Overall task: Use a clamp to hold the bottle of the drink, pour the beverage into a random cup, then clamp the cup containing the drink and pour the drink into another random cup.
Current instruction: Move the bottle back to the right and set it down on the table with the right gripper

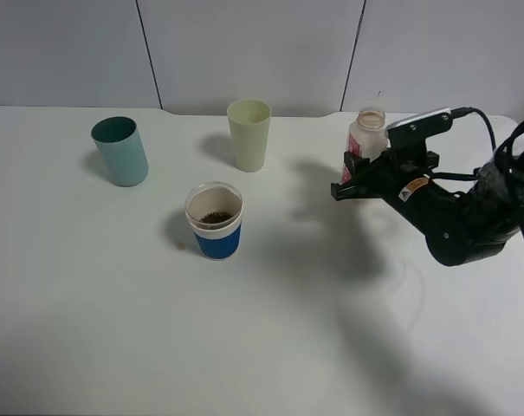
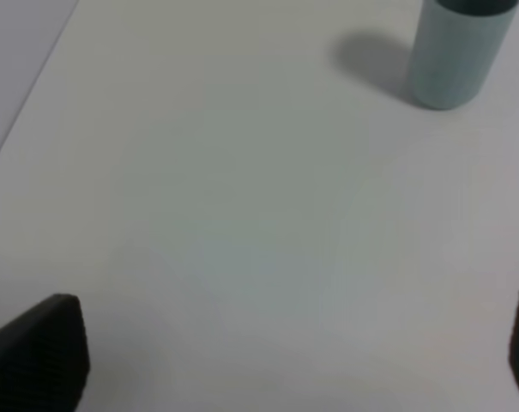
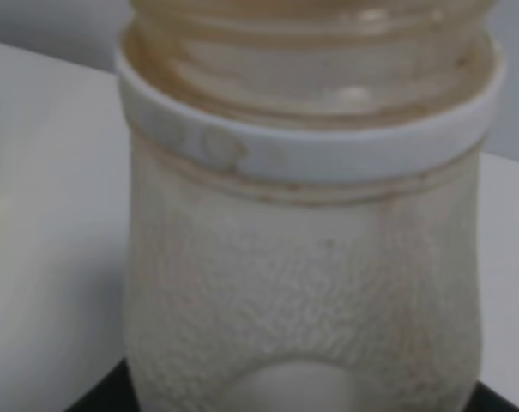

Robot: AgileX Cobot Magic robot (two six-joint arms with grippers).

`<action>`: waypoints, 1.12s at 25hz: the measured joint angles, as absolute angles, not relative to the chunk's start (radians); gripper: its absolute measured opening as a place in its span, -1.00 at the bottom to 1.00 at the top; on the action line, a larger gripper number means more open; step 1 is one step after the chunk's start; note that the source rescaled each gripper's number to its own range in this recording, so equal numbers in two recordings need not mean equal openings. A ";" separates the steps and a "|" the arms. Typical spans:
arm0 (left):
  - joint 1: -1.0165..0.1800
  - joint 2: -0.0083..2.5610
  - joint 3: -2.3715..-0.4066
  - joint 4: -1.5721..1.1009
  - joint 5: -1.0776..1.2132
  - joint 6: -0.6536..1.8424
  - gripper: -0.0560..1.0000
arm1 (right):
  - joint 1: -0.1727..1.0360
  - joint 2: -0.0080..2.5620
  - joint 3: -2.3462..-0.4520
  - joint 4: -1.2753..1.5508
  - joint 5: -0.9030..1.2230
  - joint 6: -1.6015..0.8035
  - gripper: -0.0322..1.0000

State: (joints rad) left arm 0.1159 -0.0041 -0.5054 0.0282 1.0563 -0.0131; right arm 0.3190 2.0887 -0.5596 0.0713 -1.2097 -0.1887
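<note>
White table (image 1: 270, 347), pale matte top, soft shadows across right side. Left rear: teal tumbler (image 1: 120, 151), standing, mouth up. Centre rear: pale yellow-green tumbler (image 1: 249, 133), standing, well apart from teal one. Nearer front, between those two: blue-sleeved cup (image 1: 215, 220), standing, a little dark brown granular stuff at bottom. Tiny brown speck (image 1: 180, 249) on tabletop just beside that cup, on its left. Right rear: bottle (image 1: 369, 132), uncapped, upright; base hidden, contact with tabletop unclear.
</note>
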 joint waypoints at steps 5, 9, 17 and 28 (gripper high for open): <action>0.116 -0.004 -0.505 0.028 1.056 -0.013 1.00 | 0.319 2.122 -0.593 0.070 -1.226 -0.185 -0.93; 0.116 -0.004 -0.505 0.028 1.056 -0.013 1.00 | 0.319 2.154 -0.639 0.050 -1.239 -0.184 -0.93; 0.116 -0.004 -0.505 0.028 1.056 -0.013 1.00 | 0.319 2.157 -0.645 0.050 -1.240 -0.183 -0.93; 0.116 -0.004 -0.505 0.028 1.056 -0.013 1.00 | 0.319 2.155 -0.645 0.059 -1.217 -0.122 -0.04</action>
